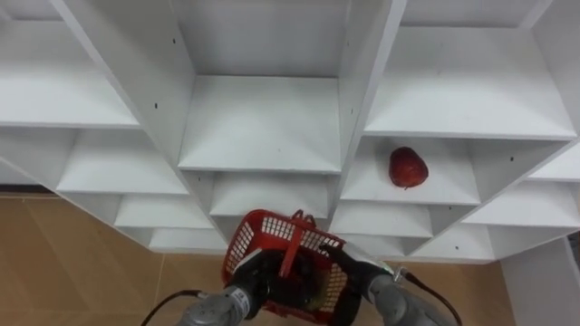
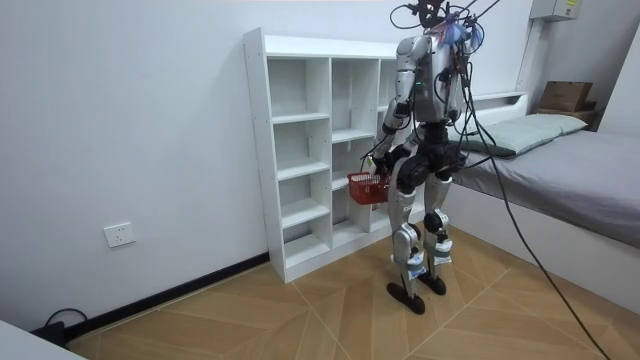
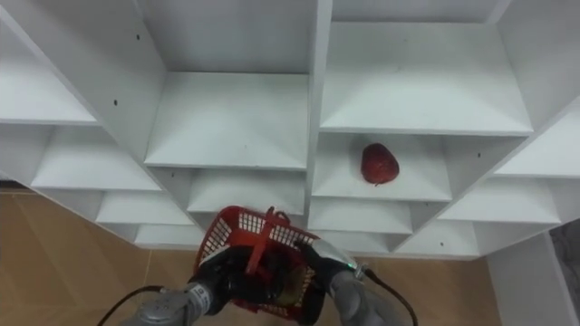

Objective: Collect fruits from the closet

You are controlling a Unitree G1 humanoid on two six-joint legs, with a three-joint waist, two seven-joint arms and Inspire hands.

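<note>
A red fruit [image 1: 408,167] lies alone on a shelf in the right column of the white closet [image 1: 258,122], at mid height. Below it, close to my body, hangs a red mesh basket [image 1: 272,228] with its handle upright. My left hand [image 1: 252,276] comes in from the lower left with its fingers closed near the basket's middle. My right hand [image 1: 355,272] lies against the basket's right rim, a finger showing in front of the mesh. Something yellowish-brown [image 3: 290,290] shows dimly inside the basket. In the room view I stand upright facing the closet [image 2: 300,140], with the basket [image 2: 368,187] at hip height.
The closet's other visible compartments hold nothing. Wooden floor [image 1: 82,263] lies below and to the left. A bed [image 2: 570,170] stands behind me, and a white wall panel [image 1: 544,290] closes the lower right.
</note>
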